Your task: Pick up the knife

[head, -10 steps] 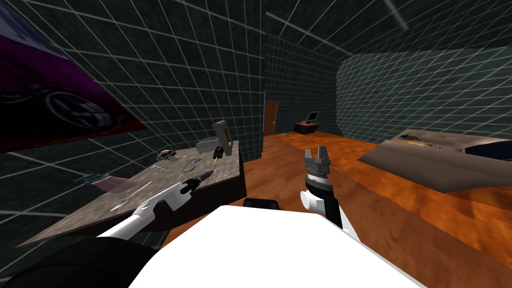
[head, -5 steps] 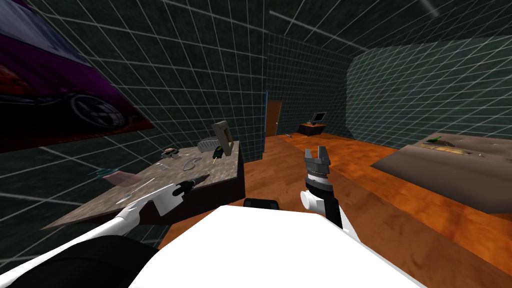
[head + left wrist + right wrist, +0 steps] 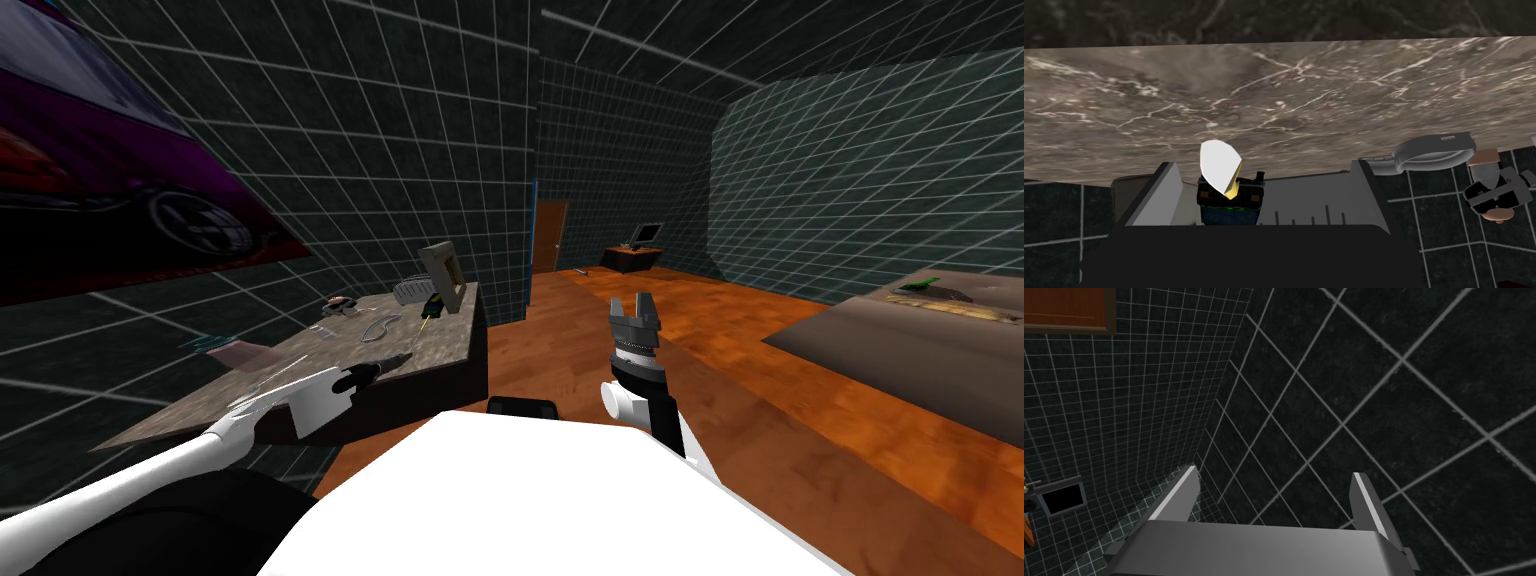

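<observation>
At far left a purple car poster (image 3: 100, 200) hangs on the dark tiled wall. Below it stands a marble-topped table (image 3: 445, 340). Our left gripper (image 3: 400, 358) hovers low over its near part, its 2 fingers spread and holding nothing. The knife (image 3: 1224, 181) sits on the table ahead, in line between those fingers. Neither finger presses it, and an upright frame (image 3: 443, 275) stands close by. Further right, our right gripper (image 3: 633, 300) is raised over the wooden floor (image 3: 760, 400), its 2 fingers likewise apart and empty. A second table (image 3: 900, 340) stands at far right.
</observation>
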Motion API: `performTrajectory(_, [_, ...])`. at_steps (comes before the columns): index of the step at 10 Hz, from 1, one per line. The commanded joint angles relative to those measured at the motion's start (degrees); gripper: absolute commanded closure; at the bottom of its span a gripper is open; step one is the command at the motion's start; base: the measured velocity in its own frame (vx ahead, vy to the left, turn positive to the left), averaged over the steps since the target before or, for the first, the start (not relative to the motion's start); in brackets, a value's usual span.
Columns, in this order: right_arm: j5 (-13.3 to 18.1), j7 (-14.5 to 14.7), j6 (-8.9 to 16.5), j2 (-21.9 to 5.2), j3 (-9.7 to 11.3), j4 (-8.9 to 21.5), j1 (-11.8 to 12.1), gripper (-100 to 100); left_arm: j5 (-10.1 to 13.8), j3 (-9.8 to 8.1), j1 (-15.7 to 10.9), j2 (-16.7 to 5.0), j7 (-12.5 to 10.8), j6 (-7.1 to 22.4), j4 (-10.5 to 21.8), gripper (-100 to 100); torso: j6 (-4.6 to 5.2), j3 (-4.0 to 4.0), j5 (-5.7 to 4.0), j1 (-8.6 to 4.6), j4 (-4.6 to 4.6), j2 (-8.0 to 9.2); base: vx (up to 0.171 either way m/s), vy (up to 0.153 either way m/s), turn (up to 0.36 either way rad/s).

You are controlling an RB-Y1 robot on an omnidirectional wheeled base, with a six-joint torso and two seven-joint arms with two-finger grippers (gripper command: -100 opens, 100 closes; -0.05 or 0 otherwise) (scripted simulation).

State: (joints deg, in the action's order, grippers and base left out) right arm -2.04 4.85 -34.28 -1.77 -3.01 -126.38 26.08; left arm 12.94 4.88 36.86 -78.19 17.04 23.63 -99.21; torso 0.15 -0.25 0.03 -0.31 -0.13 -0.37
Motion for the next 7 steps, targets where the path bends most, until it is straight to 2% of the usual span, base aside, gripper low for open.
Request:
performTrajectory(1, [0.00,0.00,0.00,0.00,0.00,0.00,0.00,0,2.39,-0.10,2.04,-2.86,0.85,0.36,-0.66,-100,0.00,0.00,0.00,0.00,0.00,0.00,0.080,-0.045,0.075])
performTrajectory(2, [0.00,0.00,0.00,0.00,0.00,0.00,0.01,0,4.35,-0.05,3.62,-4.68,1.58,0.56,-1.06,-100,-0.02,-0.03,0.00,0.01,-0.01,-0.06,0.136,-0.078,0.124])
performTrajectory(3, [0.00,0.00,0.00,0.00,0.00,0.00,0.01,0,4.41,-0.05,3.62,-5.54,1.58,0.56,-1.06,-100,-0.02,-0.12,-0.01,-0.09,-0.04,-0.22,0.105,-0.061,0.050])
performTrajectory(4, [0.00,0.00,0.00,0.00,0.00,0.00,0.00,0,6.40,0.00,5.17,-7.61,2.26,0.67,-1.43,-100,0.02,-0.12,-0.01,-0.04,-0.05,-0.19,0.084,-0.058,0.057])
performTrajectory(5, [0.00,0.00,0.00,0.00,0.00,0.00,0.01,0,6.40,0.00,5.17,-7.98,2.26,0.67,-1.43,-100,-0.01,-0.08,0.00,-0.03,-0.03,-0.14,0.061,-0.045,0.037])
performTrajectory(7, [0.00,0.00,0.00,0.00,0.00,0.00,0.00,0,10.20,0.09,8.11,-12.20,3.46,0.71,-2.06,-100,-0.01,-0.03,0.01,0.05,-0.01,-0.05,0.089,-0.037,0.072])
